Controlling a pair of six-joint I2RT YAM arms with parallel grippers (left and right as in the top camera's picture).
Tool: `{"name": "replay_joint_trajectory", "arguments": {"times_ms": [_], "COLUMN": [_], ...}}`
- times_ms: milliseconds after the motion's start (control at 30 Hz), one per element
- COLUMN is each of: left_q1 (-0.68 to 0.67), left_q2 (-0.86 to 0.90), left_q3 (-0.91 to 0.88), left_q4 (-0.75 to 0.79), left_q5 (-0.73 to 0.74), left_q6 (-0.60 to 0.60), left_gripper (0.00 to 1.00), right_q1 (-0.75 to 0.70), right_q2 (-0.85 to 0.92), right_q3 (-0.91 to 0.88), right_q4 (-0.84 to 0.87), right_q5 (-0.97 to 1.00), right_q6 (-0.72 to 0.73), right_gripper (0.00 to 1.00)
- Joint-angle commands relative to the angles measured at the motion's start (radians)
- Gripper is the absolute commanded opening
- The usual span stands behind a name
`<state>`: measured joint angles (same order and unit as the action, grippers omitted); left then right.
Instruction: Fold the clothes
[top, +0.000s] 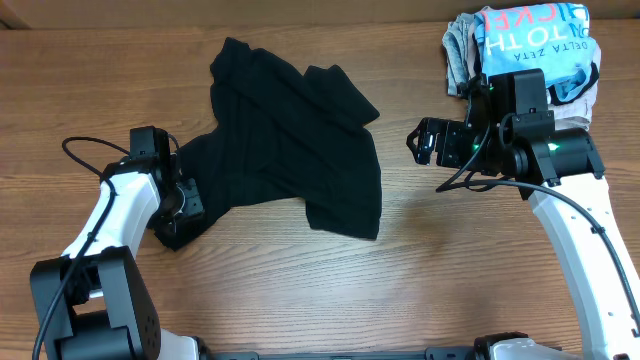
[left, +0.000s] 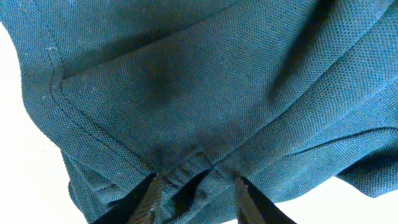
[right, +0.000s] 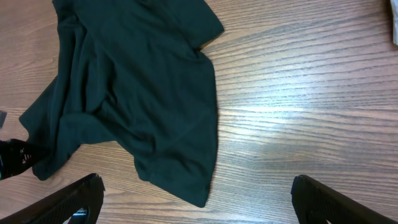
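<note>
Black T-shirt (top: 290, 140): crumpled on table (top: 430, 280). Left fingers (left: 149, 200) straddle 8 o'clock hem for lifting, grip unclear. Right fingers (right: 81, 196), 3 o'clock: spread, empty.

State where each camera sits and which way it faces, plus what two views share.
Overhead: above the table, looking straight down on the left arm, right arm, black T-shirt and a clothes pile.
Left wrist: on the left arm, looking past its fingers into the shirt's fabric.
Right wrist: on the right arm, looking past its wide-apart fingers at shirt and table.
Shared: overhead and right wrist both show the shirt on the wood.
</note>
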<state>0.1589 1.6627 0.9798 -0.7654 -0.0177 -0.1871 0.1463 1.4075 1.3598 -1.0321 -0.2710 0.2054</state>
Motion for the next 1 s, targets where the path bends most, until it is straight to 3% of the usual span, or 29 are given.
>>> {"name": "replay_joint_trajectory", "arguments": {"times_ms": [0, 233, 533, 667, 967], "left_q1": [-0.001, -0.001, -0.001, -0.001, 0.013], "left_q2": [0.002, 0.002, 0.002, 0.002, 0.002], "left_q3": [-0.023, -0.08, -0.066, -0.002, 0.242], "left_q4": [0.006, 0.044, 0.066, 0.007, -0.101], "left_q5": [0.007, 0.007, 0.007, 0.007, -0.093], "left_q6": [0.031, 0.031, 0.031, 0.031, 0.034], "left_gripper": [0.37, 0.35, 0.16, 0.04, 0.04], "right_q1": [0.002, 0.002, 0.002, 0.002, 0.002], "right_q2": [0.003, 0.003, 0.003, 0.003, 0.003], "right_q3": [0.021, 0.021, 0.021, 0.021, 0.021], "right_q4": [0.003, -0.006, -0.006, -0.006, -0.013], "right_q5": [0.01, 0.01, 0.01, 0.01, 0.01], "right_q6": [-0.003, -0.003, -0.003, -0.003, -0.003], "right_gripper": [1.0, 1.0, 1.0, 1.0, 0.99]}}
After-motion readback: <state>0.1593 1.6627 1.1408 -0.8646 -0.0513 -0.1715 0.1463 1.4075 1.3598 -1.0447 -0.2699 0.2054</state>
